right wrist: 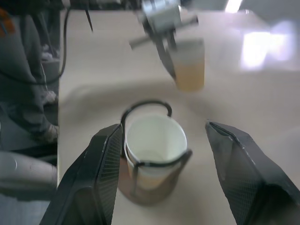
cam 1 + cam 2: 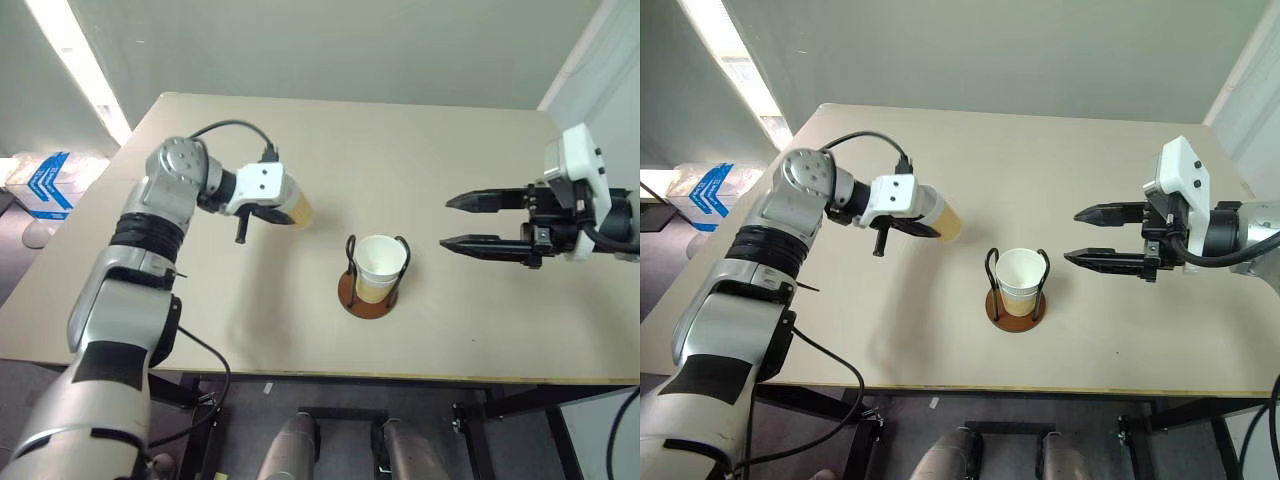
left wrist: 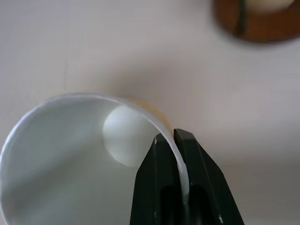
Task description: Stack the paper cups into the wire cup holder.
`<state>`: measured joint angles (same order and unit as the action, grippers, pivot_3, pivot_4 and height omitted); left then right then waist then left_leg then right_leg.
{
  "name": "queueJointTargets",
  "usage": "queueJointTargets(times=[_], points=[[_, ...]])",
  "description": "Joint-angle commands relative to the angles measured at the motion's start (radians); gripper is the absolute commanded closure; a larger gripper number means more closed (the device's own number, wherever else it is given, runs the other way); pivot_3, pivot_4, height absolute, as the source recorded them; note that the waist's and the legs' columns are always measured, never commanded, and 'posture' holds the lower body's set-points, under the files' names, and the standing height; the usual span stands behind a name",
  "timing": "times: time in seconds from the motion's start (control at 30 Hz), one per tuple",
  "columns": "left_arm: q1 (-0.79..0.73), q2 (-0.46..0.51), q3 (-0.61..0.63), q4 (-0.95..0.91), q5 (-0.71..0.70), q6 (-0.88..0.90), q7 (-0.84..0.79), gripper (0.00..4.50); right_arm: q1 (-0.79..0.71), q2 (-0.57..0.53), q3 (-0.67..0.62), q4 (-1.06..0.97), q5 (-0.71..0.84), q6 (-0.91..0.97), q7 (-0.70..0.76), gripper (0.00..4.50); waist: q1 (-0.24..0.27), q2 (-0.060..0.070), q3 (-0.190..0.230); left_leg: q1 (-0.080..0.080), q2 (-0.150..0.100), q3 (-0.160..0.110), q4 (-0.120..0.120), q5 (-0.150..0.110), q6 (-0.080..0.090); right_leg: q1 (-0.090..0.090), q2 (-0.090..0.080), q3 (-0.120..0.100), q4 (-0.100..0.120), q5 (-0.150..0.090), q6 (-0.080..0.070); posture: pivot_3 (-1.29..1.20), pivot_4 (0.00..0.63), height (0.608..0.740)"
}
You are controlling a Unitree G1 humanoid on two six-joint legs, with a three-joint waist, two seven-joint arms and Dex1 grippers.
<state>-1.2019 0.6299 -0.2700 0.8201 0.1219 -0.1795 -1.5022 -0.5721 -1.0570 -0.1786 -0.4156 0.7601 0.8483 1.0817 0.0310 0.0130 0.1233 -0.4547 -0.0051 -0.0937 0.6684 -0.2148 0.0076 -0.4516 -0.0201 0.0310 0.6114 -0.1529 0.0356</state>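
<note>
The left hand (image 3: 174,140), nearest the lens in its wrist view, pinches the white rolled rim and wall of a paper cup (image 3: 70,154), one black finger inside and one outside, the white interior facing the camera. The beige surface (image 2: 450,170) spreads beneath both arms in the head views, which show that held cup (image 2: 945,222) tipped on its side and raised off the surface, to the left of the wire cup holder (image 2: 368,292). The holder stands near the front edge, its black loops upright around nested cups (image 2: 378,266) on the rust-brown base. The right hand (image 2: 482,222) hangs just right of the holder, fingers spread wide and empty. Its wrist view frames the holder between those fingers, with the held cup beyond.
</note>
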Motion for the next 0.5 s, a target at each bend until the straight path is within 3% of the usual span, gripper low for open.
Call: queueJointTargets(times=[0.03,0.27,0.5], points=[[-0.004,0.016,0.028,-0.232,-0.158,0.153,-0.107,4.44,0.036,-0.048,-0.057,-0.011,0.006,-0.028,0.048,1.51,0.001,0.0,0.0,0.0,0.0,0.0,0.0,0.0,0.0,0.0,0.0,0.0,0.0,0.0,0.0,0.0,0.15,0.74],[-0.022,0.07,-0.059,-0.496,-0.405,0.357,-0.112,4.44,0.138,-0.074,-0.149,-0.071,0.056,-0.068,0.106,1.51,-0.001,0.0,0.0,0.0,0.001,0.002,0.0,-0.001,0.001,0.0,0.0,0.0,0.0,-0.001,0.002,0.0,0.15,0.74],[-0.086,0.048,-0.134,-0.522,-0.532,0.415,-0.112,4.44,0.209,-0.112,-0.259,-0.131,0.16,-0.016,0.124,1.51,0.001,0.0,0.0,0.001,0.001,0.002,0.004,0.0,0.002,0.003,-0.001,0.001,0.0,-0.002,0.002,0.0,0.15,0.74]])
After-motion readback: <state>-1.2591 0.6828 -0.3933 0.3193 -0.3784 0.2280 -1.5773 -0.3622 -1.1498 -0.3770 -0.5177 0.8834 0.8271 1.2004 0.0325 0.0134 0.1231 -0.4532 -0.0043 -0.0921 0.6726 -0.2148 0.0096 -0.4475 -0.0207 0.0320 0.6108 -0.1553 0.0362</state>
